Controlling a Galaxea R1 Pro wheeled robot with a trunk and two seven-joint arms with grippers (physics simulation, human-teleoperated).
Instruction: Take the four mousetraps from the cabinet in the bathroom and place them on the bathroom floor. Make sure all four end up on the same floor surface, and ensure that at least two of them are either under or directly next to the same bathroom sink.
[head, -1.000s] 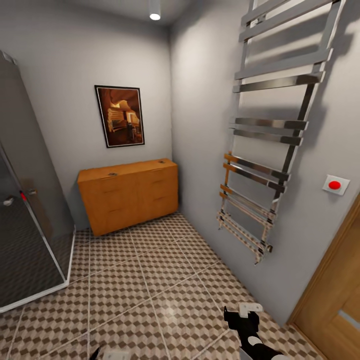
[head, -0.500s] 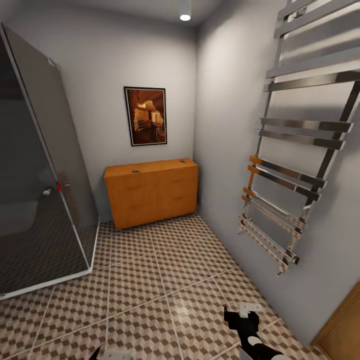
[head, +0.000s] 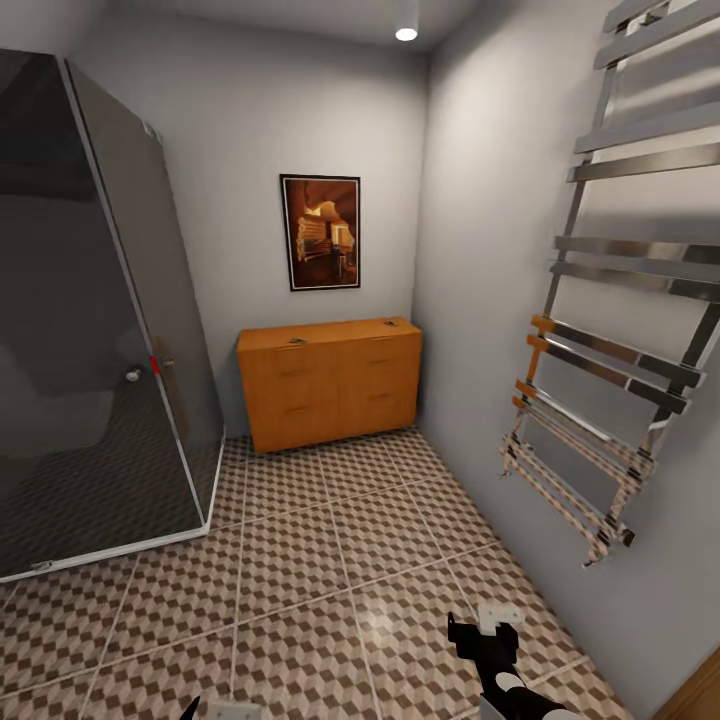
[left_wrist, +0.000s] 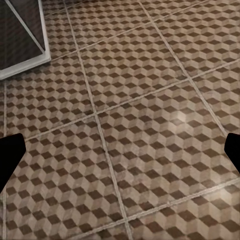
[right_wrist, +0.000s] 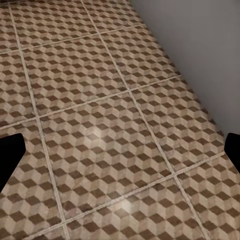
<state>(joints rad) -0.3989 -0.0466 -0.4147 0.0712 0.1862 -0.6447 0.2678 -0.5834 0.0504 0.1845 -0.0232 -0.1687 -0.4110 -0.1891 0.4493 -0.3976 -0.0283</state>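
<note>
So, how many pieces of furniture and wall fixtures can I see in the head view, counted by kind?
Wooden cabinet: 1
Glass shower enclosure: 1
Chrome towel radiator: 1
Framed picture: 1
Ceiling light: 1
Small dark items on the cabinet top, too small to identify: 2
Total: 7

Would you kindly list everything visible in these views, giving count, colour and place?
Low orange-brown wooden cabinet: one, against the far wall.
Small dark items on the cabinet top: two, too small to identify.
Framed brown picture: one, above the cabinet.
Dark glass shower enclosure: one, left side.
Chrome towel rail: one, right wall.
Ceiling light: one, white.
Cube-patterned tiled floor: brown, beige, white.
Right gripper: black and white, fingertips wide apart, above the floor.
</note>
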